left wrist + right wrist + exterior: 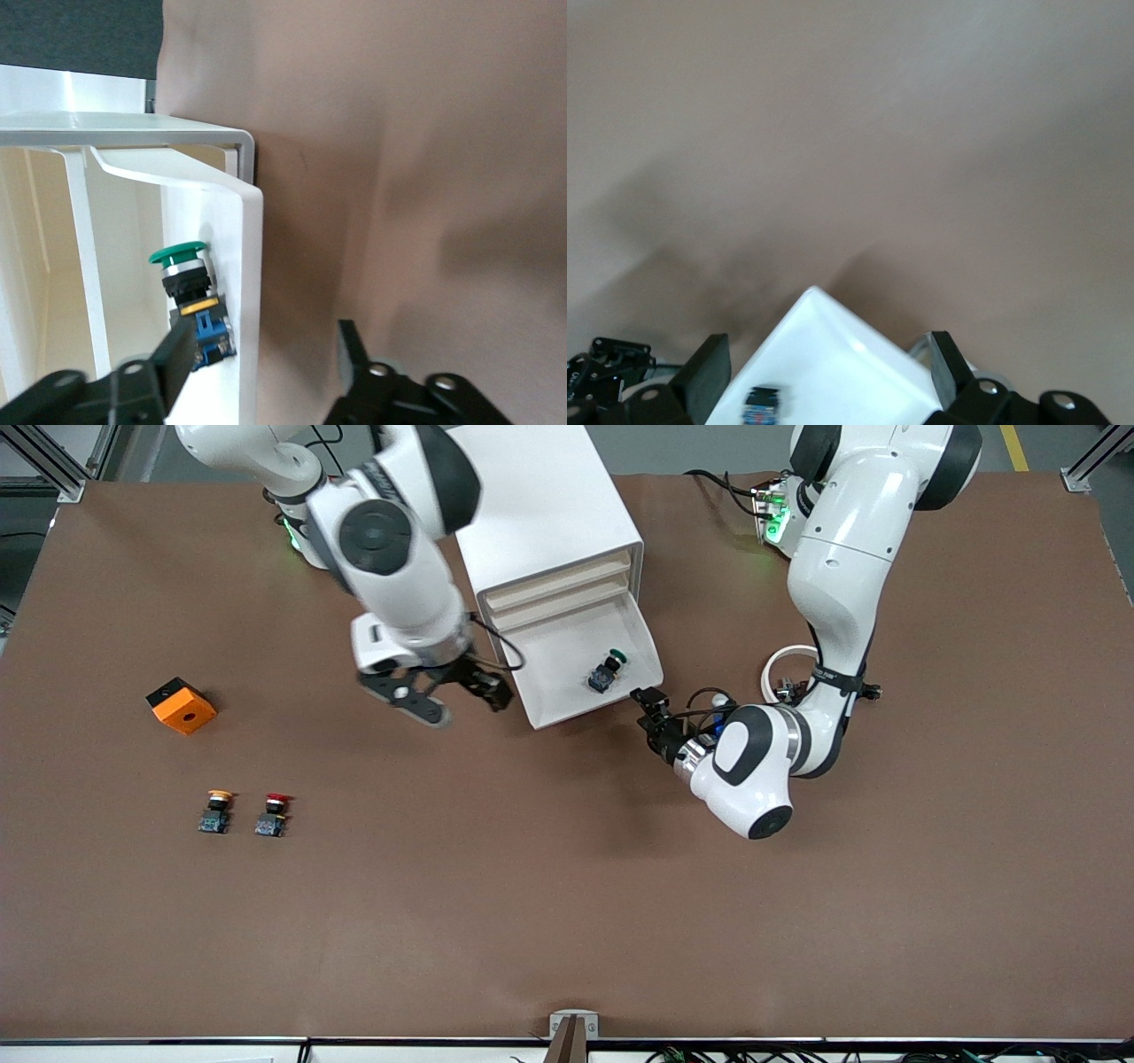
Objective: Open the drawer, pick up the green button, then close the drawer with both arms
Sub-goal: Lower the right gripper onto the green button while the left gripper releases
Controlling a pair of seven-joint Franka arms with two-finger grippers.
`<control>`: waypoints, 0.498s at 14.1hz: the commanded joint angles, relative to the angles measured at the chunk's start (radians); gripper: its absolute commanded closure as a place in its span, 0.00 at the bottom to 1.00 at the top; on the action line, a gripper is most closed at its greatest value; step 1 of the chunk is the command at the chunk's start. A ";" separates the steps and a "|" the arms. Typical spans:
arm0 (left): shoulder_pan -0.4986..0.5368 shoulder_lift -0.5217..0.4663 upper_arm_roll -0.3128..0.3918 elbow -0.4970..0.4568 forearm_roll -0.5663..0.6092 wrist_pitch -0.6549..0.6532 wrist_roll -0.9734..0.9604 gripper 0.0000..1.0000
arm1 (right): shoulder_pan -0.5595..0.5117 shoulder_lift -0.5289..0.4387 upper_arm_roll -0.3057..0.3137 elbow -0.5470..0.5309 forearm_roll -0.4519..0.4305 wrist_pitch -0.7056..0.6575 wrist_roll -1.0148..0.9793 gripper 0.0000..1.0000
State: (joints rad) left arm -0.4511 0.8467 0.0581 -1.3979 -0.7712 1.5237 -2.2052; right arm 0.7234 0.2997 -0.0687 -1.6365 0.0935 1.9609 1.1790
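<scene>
The drawer (567,691) and cabinet (549,505) look like smooth, slightly glossy white plastic, the table (567,903) a matt brown sheet, the arms (842,558) glossy white shells with matt black bands.

From my remote station I see the drawer (567,682), a shallow white tray, pulled well out of the white cabinet (549,505) at its lowest slot, two cream-fronted drawers shut above it. The button (608,670), green cap, black body, blue base, lies tipped on its side inside the drawer, clear of the walls.
</scene>
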 commanded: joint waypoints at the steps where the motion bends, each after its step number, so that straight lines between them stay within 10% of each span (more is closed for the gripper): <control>1: 0.011 -0.015 0.014 0.066 0.064 -0.010 -0.010 0.00 | 0.056 0.076 -0.014 0.023 0.005 0.067 0.071 0.00; 7: 0.080 -0.090 0.127 0.137 0.118 -0.008 0.157 0.00 | 0.149 0.217 -0.013 0.069 0.006 0.158 0.166 0.00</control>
State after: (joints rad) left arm -0.3911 0.8124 0.1471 -1.2593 -0.6754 1.5252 -2.1338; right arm 0.8453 0.4635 -0.0694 -1.6252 0.0937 2.1250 1.3012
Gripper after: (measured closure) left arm 0.000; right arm 0.000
